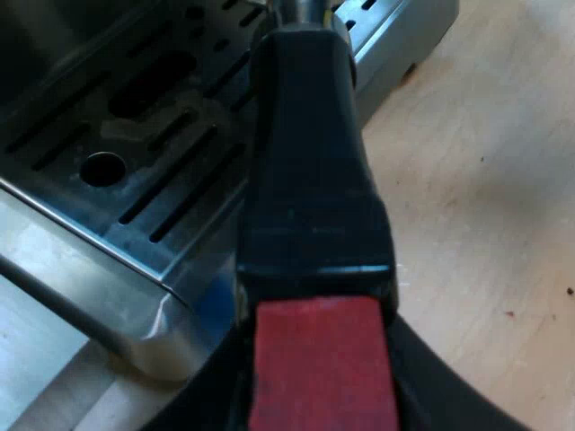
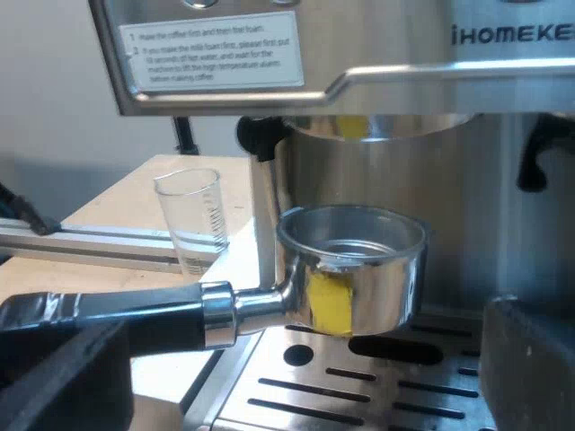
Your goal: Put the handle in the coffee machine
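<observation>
The metal holder (image 2: 352,269) hangs level over the drip tray (image 2: 377,395), its empty basket just under the machine's brew head (image 2: 377,135) and apart from it. Its dark handle (image 2: 126,310) runs out from the machine. In the left wrist view the same handle (image 1: 310,162) points toward the machine, and my left gripper (image 1: 320,368) is shut on its red end (image 1: 322,359). My right gripper (image 2: 296,377) stands open in front of the drip tray, one black finger (image 2: 63,377) under the handle and nothing between the fingers.
A measuring glass (image 2: 190,220) stands on the pale wooden table (image 1: 485,197) beside the espresso machine (image 2: 296,54). A steam wand (image 2: 262,189) hangs close by the holder. An aluminium rail (image 2: 90,244) lies across the table. The slotted drip tray (image 1: 135,144) lies below the handle.
</observation>
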Robot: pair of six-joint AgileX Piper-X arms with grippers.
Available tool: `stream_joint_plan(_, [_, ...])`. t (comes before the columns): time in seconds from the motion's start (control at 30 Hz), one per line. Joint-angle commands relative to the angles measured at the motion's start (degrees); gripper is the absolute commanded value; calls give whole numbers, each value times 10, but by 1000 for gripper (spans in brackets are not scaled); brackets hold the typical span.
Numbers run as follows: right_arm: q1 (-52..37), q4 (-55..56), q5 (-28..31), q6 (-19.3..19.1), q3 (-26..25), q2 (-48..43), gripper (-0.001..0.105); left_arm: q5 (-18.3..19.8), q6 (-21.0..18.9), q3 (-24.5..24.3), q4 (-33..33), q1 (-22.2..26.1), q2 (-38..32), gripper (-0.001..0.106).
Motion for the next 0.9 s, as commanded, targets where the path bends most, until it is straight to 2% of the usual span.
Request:
stream_joint_plan(0.03, [-2,-8,7,-9,-11,2,79,33,41,-25,10,1,25,0])
stream_joint_plan(0.13, [-2,-8,16,-14,-22,11,79,33,70,-39,21,1,49,0])
stream_joint_plan(0.23, [-2,-8,36,-35,-45,37,79,34,96,-58,31,1,75,0])
stream_joint_plan(0.33, [-2,-8,42,-34,-60,58,79,37,107,-69,31,1,91,0])
stream_joint_plan(0.5, [-4,-8,67,-34,-74,77,79,57,121,-83,26,1,115,0])
stream_joint_plan(0.9, [-39,-26,67,-27,-75,85,79,71,125,-86,-40,1,132,0])
